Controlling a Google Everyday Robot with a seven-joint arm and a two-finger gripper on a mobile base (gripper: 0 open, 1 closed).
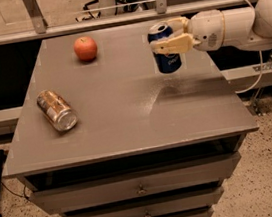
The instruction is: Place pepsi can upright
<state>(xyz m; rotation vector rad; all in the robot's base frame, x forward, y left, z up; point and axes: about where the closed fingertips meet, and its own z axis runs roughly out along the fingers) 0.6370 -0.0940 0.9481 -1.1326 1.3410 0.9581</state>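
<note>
Camera view: the robot's hand [164, 36], reaching in from the right, is clamped on the pepsi can [167, 55], one finger across the front and the other behind near the silver top. The can is roughly upright, logo facing the camera, over the right rear part of the grey tabletop [128, 121]. It appears to hang clear of the surface, with a shadow below and to the right. An apple [85, 48] sits at the rear and a bronze-brown can [56, 110] lies on its side at left, both well apart from the hand.

Risks: let go from this height, the can could bounce or tip; a slight lean at release would roll it, and the right edge is near.

Hard to make out: the can's base vs. the tabletop, and the rear finger's contact. The arm [235, 26] is cut off at the frame's right edge.
</note>
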